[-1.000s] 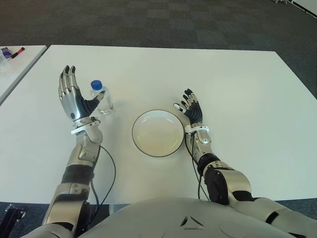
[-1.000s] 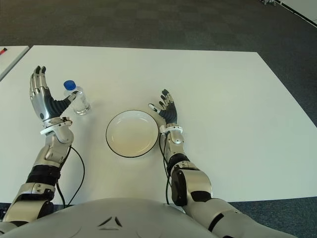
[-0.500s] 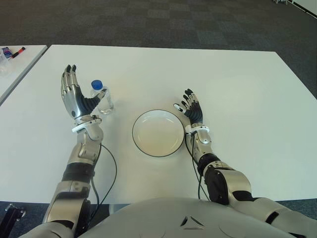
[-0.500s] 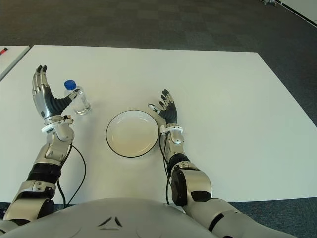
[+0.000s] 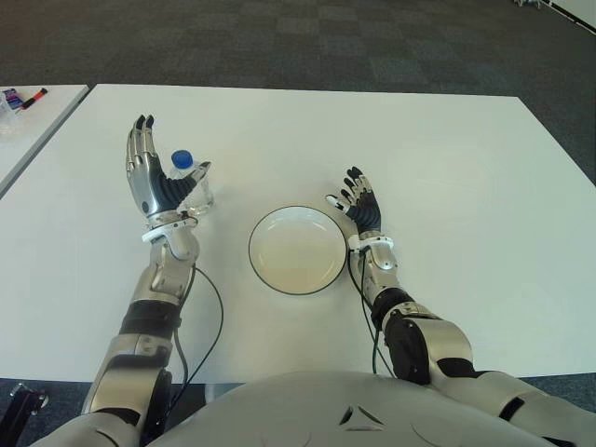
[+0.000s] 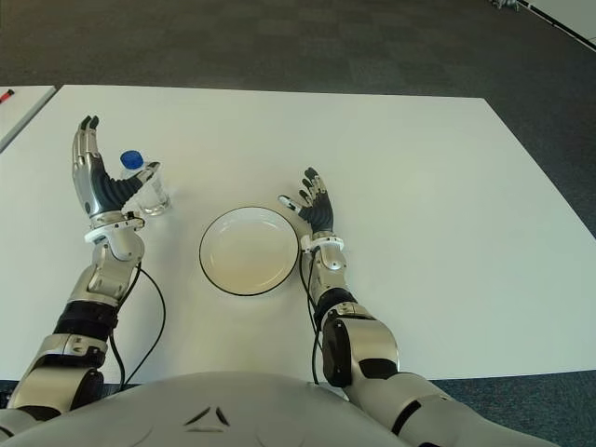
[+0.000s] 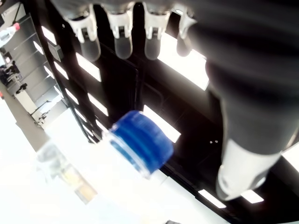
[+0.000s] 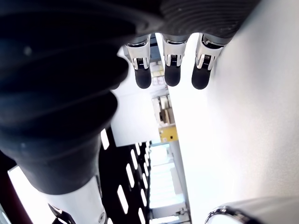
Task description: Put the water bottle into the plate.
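A small clear water bottle with a blue cap stands upright on the white table, left of the white plate with a dark rim. My left hand is raised just left of the bottle, palm toward it, fingers spread and the thumb reaching past the bottle's near side without closing on it. My right hand shows at the plate's right rim, fingers relaxed and holding nothing. The plate has nothing in it.
A second white table stands at the far left with markers on it. Dark carpet lies beyond the table's far edge.
My left hand has moved right, closer to the bottle, so its palm now nearly meets it. The right hand, bottle and plate have not moved.
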